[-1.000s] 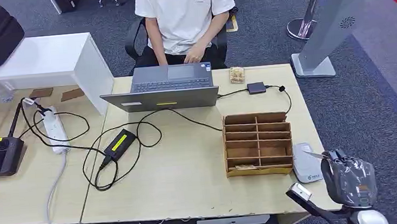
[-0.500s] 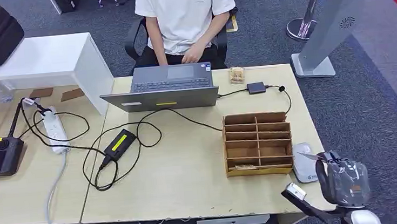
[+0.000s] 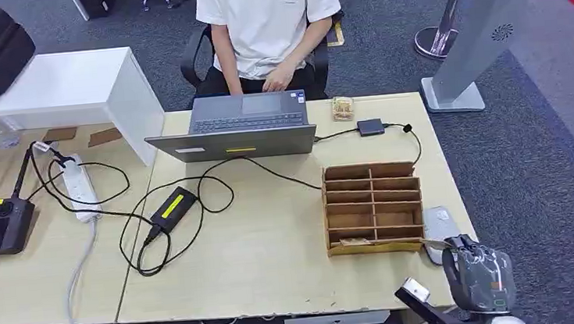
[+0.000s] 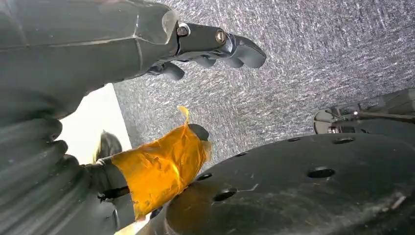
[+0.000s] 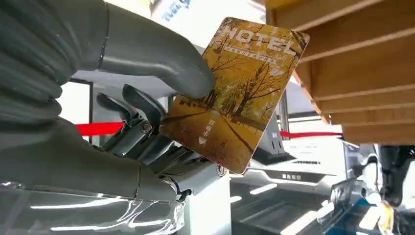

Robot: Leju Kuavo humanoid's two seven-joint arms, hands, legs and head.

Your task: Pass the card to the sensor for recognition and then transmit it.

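Holding the card (image 5: 234, 93) pinched in my right hand (image 3: 478, 271), lower right, sensor (image 3: 437, 227) just above it; left hand's fingers (image 4: 215, 46) hang loosely released.

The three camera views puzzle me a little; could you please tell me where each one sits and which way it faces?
Head view: high on the body, facing forward and down at the table; the right hand shows at lower right.
Left wrist view: behind the left hand, facing grey carpet.
Right wrist view: behind the right hand, facing the card it pinches beside the wooden organizer.
Shared: head and right wrist views both show that organizer and hand.
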